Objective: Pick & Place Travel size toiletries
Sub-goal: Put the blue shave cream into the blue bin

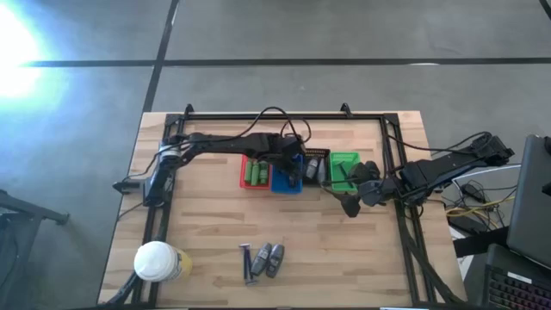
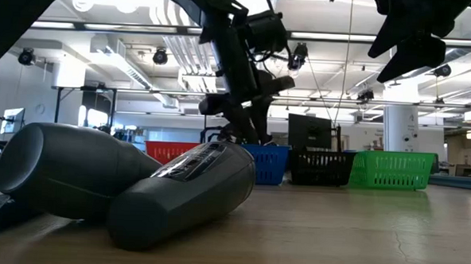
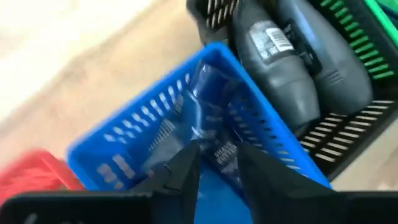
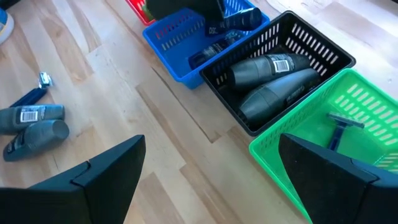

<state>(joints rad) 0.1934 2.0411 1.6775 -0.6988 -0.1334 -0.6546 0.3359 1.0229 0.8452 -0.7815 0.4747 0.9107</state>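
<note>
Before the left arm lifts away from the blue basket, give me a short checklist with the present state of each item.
1. Left gripper over the blue basket: ok.
2. Left gripper clear of the clear packet in that basket: cannot tell; fingers nearly together just above it.
3. Right gripper open and empty, beside the green basket: ok.
4. Two grey bottles settled inside the black basket: ok.
5. All toiletries sorted: not ok; two grey bottles and a blue razor lie on the table.
</note>
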